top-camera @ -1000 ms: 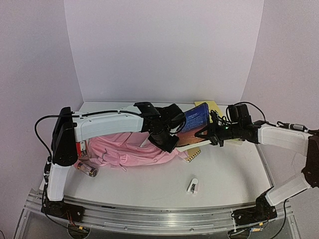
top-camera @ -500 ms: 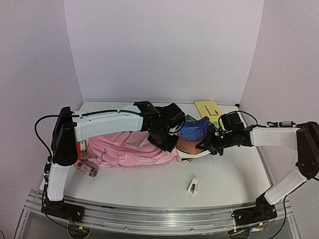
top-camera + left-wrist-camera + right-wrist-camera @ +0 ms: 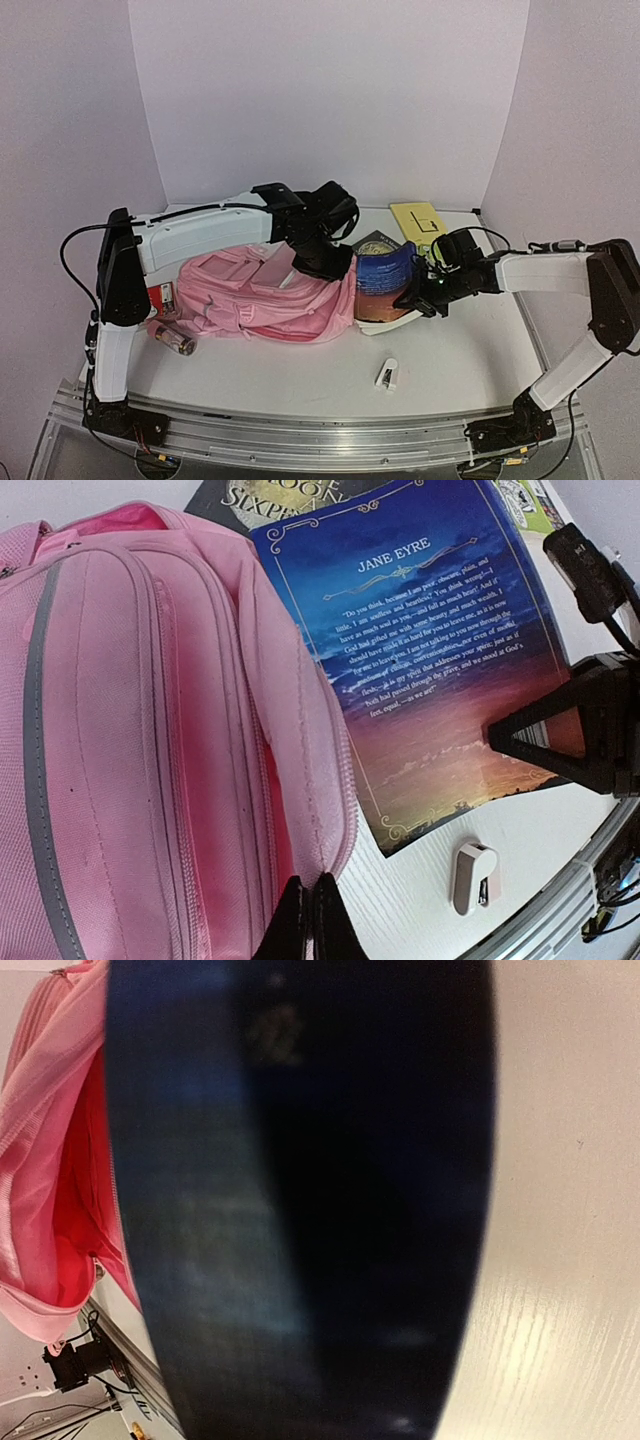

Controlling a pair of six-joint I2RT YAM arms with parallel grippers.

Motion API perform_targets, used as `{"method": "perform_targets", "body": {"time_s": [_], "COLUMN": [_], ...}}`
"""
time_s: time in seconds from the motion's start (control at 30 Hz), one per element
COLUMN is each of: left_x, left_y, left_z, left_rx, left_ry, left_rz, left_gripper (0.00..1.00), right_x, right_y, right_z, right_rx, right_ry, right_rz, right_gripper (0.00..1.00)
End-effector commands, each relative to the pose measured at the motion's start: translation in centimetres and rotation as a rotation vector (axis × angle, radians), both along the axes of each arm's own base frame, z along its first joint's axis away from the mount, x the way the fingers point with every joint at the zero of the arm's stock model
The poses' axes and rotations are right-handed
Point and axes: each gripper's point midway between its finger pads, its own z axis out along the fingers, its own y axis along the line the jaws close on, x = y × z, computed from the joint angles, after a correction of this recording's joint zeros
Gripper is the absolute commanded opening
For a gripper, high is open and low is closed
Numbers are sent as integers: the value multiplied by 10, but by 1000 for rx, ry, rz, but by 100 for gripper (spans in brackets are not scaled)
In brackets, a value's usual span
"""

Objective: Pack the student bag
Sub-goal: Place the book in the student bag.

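The student bag point(image 3: 255, 295) is a light-pink backpack lying on the table's left half, its mouth facing right. My left gripper point(image 3: 335, 268) is shut on the zip edge of the bag's mouth point(image 3: 318, 865) and holds it up. My right gripper point(image 3: 413, 298) is shut on a blue "Jane Eyre" book point(image 3: 380, 275), whose left edge is at the bag's mouth. In the left wrist view the book point(image 3: 430, 660) lies beside the pink flap, with a right finger point(image 3: 550, 742) on its cover. The book point(image 3: 300, 1200) fills the right wrist view and hides those fingers; the bag point(image 3: 55, 1160) shows at the left.
A dark book point(image 3: 374, 241) lies behind the blue one. A yellow pad point(image 3: 418, 218) is at the back right. A small white stapler point(image 3: 387, 373) lies near the front. A clear tube point(image 3: 172, 340) and a red item point(image 3: 160, 297) sit at the bag's left end.
My right gripper has carried the blue book down to the bag's mouth. My left gripper has pulled the bag's edge up and back, spreading the bag out.
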Motion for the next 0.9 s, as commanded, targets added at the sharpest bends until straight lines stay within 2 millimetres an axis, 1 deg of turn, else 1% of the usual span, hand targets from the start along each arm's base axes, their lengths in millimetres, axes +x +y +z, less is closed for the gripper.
{"method": "perform_targets", "body": {"time_s": [0.0,0.1,0.17,0.27,0.3,0.4,0.53,0.63,0.7,0.77,0.87], "left_x": [17,25,29,36,38,43,45,44,42,39,34], "left_y": [-12,1,10,23,27,34,41,43,44,44,39], "left_z": [71,77,89,110,117,138,155,161,160,160,160], "left_rx": [-171,-139,-133,-138,-142,-150,-154,-164,-168,-179,-202], "left_ry": [-128,-188,-234,-308,-330,-392,-443,-458,-457,-458,-450], "left_rz": [34,77,105,150,162,185,198,190,179,164,120], "left_gripper": [0,0,0,0,0,0,0,0,0,0,0], "right_x": [2,5,8,9,8,-2,-24,-42,-52,-57,-55], "right_y": [24,23,20,13,12,11,17,23,27,31,48], "right_z": [26,35,45,67,78,109,145,168,181,193,202], "right_rx": [66,57,39,5,0,34,146,249,296,359,492], "right_ry": [-74,-114,-150,-235,-271,-332,-366,-374,-395,-396,-301], "right_rz": [108,111,111,129,141,174,219,266,295,307,320], "right_gripper": [0,0,0,0,0,0,0,0,0,0,0]}}
